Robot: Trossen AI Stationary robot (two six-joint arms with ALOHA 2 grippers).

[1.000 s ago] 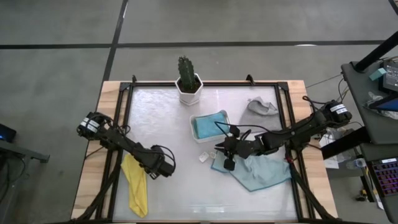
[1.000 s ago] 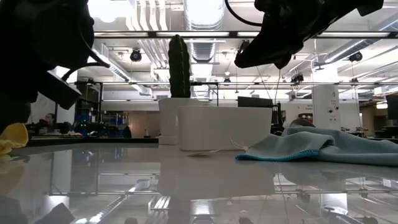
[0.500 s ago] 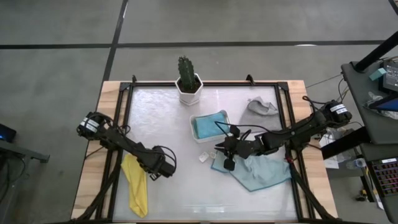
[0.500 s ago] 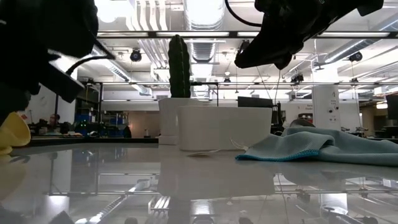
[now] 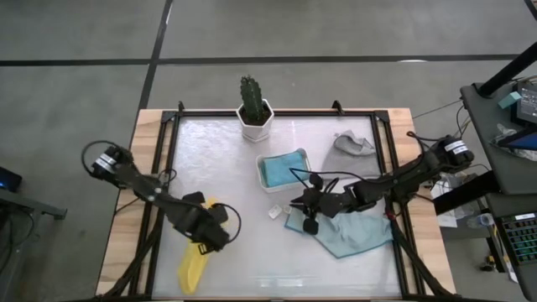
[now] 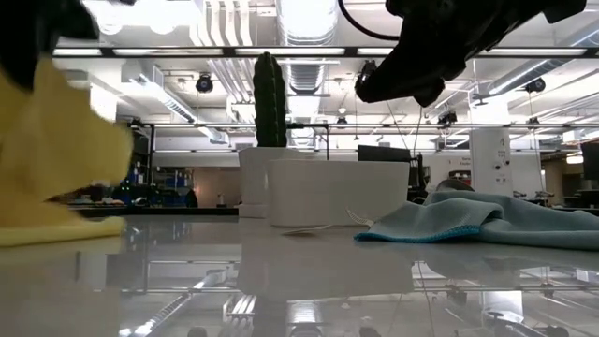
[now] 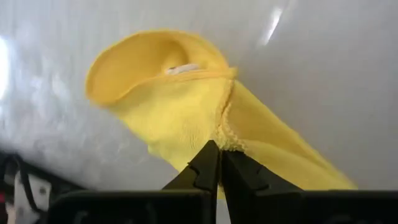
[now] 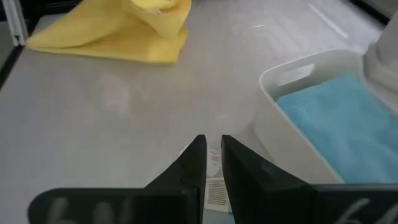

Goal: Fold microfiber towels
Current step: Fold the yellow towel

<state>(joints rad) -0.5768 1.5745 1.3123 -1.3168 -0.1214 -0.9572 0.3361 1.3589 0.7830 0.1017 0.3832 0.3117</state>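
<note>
My left gripper (image 7: pixel 219 158) hangs above the table's near left part (image 5: pixel 210 233), shut on the yellow microfiber towel (image 5: pixel 193 267). That towel fills the left of the low view (image 6: pixel 56 159). My right gripper (image 8: pixel 211 155) hovers at mid-table (image 5: pixel 307 220) over the left edge of the pale teal towel (image 5: pixel 352 235), which lies flat. Its fingers stand almost together with nothing between them. A bright blue towel (image 5: pixel 284 168) lies in the white tray (image 5: pixel 267 161). A grey towel (image 5: pixel 352 144) lies crumpled at the far right. My left gripper pinches a hemmed edge of the yellow towel (image 7: pixel 227 142) between its two fingertips, coming from above and pointing down. The cloth hangs slack below the fingers in a loose curl. Its lower end (image 5: pixel 190 277) rests on the table.
A potted cactus (image 5: pixel 254 113) stands at the far middle, just behind the tray. A small white tag (image 5: pixel 275 212) lies on the table beside my right gripper. Black frame rails (image 5: pixel 159 184) run along the table's sides.
My left gripper has shut on the yellow towel and risen, rolling its wrist. The towel's far end has come up off the table with it, while its near end has stayed down. My right gripper has kept still.
</note>
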